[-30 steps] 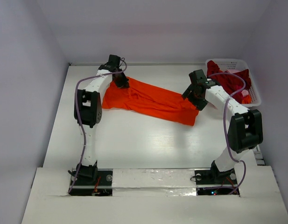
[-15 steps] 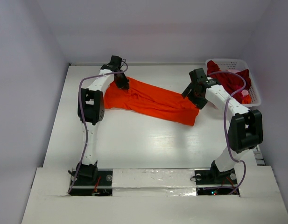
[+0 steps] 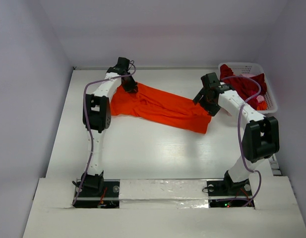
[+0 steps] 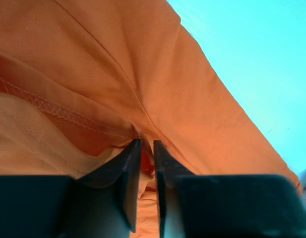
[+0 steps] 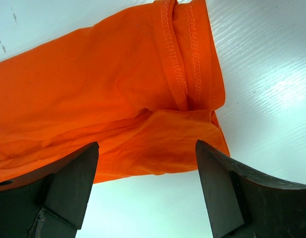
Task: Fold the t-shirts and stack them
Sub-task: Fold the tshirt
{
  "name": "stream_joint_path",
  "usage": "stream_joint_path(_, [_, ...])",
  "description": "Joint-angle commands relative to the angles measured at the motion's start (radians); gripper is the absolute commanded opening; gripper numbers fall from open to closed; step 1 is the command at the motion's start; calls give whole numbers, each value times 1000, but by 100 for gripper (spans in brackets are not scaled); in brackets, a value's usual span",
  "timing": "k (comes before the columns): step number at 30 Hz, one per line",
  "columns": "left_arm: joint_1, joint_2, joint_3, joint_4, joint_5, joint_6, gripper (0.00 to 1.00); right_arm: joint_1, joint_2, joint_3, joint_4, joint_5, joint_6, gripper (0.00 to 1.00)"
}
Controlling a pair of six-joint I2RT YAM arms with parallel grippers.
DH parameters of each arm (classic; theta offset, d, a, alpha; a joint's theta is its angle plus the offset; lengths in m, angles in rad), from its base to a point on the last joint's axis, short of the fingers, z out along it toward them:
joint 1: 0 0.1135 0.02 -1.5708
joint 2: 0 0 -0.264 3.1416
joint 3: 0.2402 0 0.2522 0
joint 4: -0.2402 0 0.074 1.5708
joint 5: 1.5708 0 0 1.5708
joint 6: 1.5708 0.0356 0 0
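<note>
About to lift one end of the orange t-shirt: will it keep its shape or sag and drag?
Likely floppy: the orange t-shirt lies rumpled in folds on the table, so a lifted end would probably sag and trail. Probably light: thin cloth bunches in the left gripper, jaws nearly closed. It may slide easily on that glossy surface.

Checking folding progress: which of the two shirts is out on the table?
The orange t-shirt, lying stretched out on the table. The dark red t-shirt is bunched in the white basket at the far right corner.
</note>
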State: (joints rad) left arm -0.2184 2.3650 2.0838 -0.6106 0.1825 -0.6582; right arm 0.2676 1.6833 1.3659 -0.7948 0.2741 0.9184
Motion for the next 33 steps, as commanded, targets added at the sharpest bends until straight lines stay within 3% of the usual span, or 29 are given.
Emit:
stream_joint_path(1, [4, -7, 33, 3, -6, 0, 15, -7, -31, 13, 25, 0, -13, 84])
stream_joint_path(3, [4, -21, 10, 5, -18, 5, 28, -7, -30, 16, 25, -3, -13, 84])
stream_joint_path(5, [4, -58, -14, 12, -55, 8, 51, -7, -31, 16, 28, -6, -13, 84])
stream_joint_path(8, [16, -121, -65, 32, -89, 8, 73, -7, -31, 9, 34, -10, -12, 84])
stream_joint_path(10, [27, -150, -70, 25, -92, 8, 78, -7, -31, 4, 39, -16, -10, 84])
stream_joint_path(15, [59, -263, -120, -2, -173, 35, 78, -7, -36, 7, 40, -12, -22, 84])
stream_joint_path(19, [86, -415, -221, 44, -167, 35, 77, -7, -34, 19, 42, -3, -44, 84])
stream_joint_path(27, [96, -526, -335, 28, -137, 43, 76, -7, -19, 36, 74, -56, -107, 82])
stream_joint_path(31, [96, -605, -522, 28, -130, 34, 69, -7, -4, 51, 92, -104, -168, 75])
stream_joint_path(32, [96, -622, -563, 43, -138, 32, 61, 2, 4, 62, 97, -116, -182, 72])
stream_joint_path(33, [96, -642, -640, 48, -156, 31, 52, 2, 10, 70, 101, -131, -216, 60])
